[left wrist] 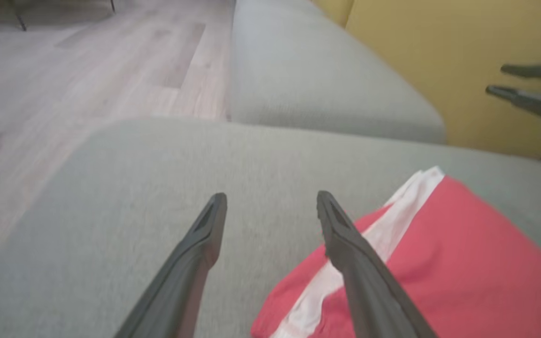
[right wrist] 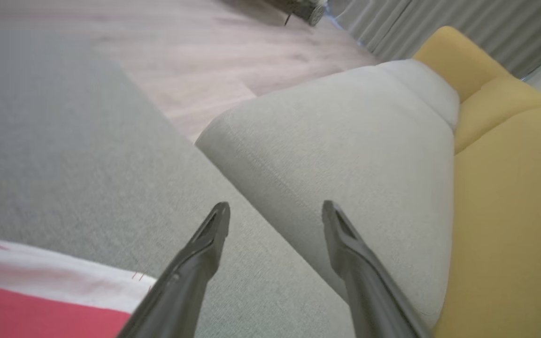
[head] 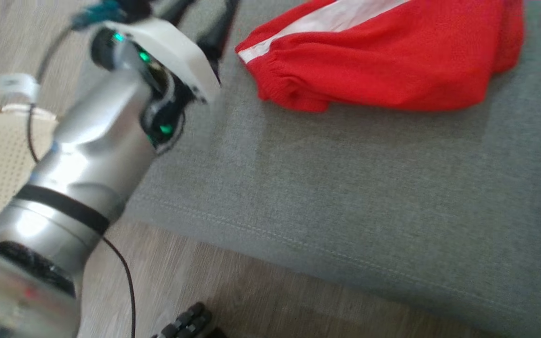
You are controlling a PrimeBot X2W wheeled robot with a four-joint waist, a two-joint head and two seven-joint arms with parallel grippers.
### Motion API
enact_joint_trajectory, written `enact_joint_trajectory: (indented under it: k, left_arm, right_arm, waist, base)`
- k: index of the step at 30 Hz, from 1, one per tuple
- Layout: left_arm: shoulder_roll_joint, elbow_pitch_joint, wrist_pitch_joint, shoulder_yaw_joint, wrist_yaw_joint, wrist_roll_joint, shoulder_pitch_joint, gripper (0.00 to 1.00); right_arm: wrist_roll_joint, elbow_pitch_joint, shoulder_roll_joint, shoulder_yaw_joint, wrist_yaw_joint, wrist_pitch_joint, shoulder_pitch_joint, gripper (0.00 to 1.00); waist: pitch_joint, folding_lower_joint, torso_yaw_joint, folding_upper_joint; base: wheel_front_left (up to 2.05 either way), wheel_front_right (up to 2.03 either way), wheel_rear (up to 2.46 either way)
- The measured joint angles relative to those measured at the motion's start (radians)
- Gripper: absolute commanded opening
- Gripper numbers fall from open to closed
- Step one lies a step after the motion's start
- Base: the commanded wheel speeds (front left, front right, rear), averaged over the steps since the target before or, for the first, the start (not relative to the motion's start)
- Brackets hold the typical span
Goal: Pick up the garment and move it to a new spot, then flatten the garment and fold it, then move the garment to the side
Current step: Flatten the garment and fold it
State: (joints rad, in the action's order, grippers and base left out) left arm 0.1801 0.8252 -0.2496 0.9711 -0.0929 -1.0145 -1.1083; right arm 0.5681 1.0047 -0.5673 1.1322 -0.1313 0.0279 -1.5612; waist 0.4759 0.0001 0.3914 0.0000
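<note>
garment: red with a white stripe, lying bunched on the grey seat cushion, upper right of head view
garment, left wrist view: lower right of frame, flat-ish, white stripe running up its left side
garment, right wrist view: lower left corner, white band along its top edge
left jaws: wide open, nothing between them; fingers over bare cushion
left jaws vs garment: the right-hand finger crosses in front of the red cloth in the frame, contact cannot tell
right jaws: wide open, nothing gripped; fingers point over the cushion edge toward the pale grey bolster
right jaws, left wrist view: two dark fingers at the upper right edge, well apart from the garment, in front of the yellow backrest
left arm: silver forearm fills left side of head view, green lights at the wrist, blurred
yellow backrest, right wrist view: right side of frame
floor: pale wood planks, lower part of head view; also upper left of left wrist view
cable: thin, black, hangs beside the forearm over the floor
</note>
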Motion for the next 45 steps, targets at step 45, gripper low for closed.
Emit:
enact_joint_trajectory:
  k: [45]
  left_arm:
    - [-0.135, -0.621, -0.007, -0.774, 0.015, 0.524, 0.936, 1.00]
  right_arm:
    - [-0.339, -0.613, 0.452, -1.061, 0.000, 0.206, 1.172, 1.00]
  waist:
    - [-0.339, -0.0001, -0.299, 0.0001]
  base:
    - [0.00, 0.00, 0.00]
